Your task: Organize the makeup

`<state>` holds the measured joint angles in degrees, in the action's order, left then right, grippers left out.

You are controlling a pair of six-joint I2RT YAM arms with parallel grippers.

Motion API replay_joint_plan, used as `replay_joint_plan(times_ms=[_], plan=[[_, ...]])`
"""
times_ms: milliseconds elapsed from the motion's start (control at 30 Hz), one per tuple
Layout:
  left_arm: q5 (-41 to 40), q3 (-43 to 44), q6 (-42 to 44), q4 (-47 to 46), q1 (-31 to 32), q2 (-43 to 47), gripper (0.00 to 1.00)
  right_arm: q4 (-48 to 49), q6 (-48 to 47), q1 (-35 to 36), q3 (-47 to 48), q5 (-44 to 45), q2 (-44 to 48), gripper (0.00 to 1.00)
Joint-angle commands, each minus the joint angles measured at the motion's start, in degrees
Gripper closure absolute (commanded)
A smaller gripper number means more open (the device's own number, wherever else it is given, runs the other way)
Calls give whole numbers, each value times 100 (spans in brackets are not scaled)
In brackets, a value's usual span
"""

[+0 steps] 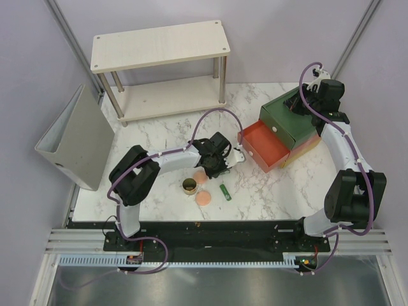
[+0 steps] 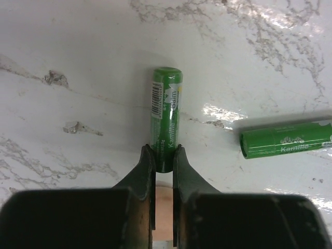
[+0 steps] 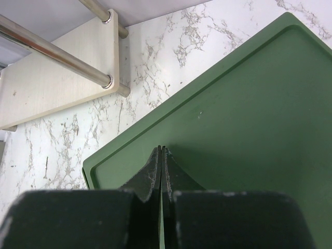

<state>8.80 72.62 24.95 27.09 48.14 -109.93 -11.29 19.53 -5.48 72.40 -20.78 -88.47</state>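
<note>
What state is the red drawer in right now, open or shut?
Open. The top view shows the red drawer pulled well out of the front of the drawer box, its floor exposed with nothing visible inside.

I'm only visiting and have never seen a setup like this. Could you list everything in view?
green tubes: two, bright green; one gripped, one lying nearby on the table
peach discs: two, peach-pink; and, beside the jar
jar: one, dark with gold rim; table front
drawer box: one, green top, red drawer open, yellow base; right
shelf: one, pale, two-tier; back
binder: one, grey; left
table: one, white marble
left gripper: shut on a green tube
right gripper: shut, over the box's green top
</note>
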Motion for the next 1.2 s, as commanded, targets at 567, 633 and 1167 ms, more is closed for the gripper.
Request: replay_joint_plan(times_ms=[567,633,1167], plan=[[-722,1790,-685,-81,72,877,98,-1956,-257,64,-648,135,-523,100],[-713,2114,-641,-81,134,710,98,-1947,-248,64,-657,126,-531,100],[-1152,3777,-34,226,872,-582,66,-1947,-257,64,-657,153,-514,100]])
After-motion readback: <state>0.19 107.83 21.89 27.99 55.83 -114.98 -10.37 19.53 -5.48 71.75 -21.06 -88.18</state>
